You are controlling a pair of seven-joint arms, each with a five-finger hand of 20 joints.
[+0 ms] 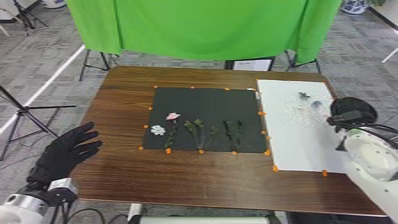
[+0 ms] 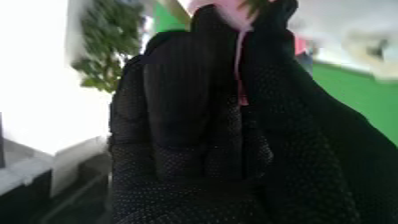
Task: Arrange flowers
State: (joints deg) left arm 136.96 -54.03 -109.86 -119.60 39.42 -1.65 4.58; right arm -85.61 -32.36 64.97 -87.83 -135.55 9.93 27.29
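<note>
Black-gloved right hand (image 2: 187,110) pinches a pink flower (image 2: 233,11) by the white sheet (image 1: 289,140), left hand (image 1: 64,152) open; pink bloom (image 1: 172,116), white blossom (image 1: 158,130) and leafy stems (image 1: 198,123) lie spaced on the black mat (image 1: 209,102), presumably to keep each distinct

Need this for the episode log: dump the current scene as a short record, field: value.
black sheet: on table, mid
on black sheet, left to right: white blossom, pink flower, green sprigs, darker sprigs
white sheet: right of black sheet; pale sprigs lie on it
left hand: open, at table's left edge
right hand: by white sheet's right side in head view
pink strip: against right hand in wrist view; grip unclear
backdrop: green cloth beyond table
</note>
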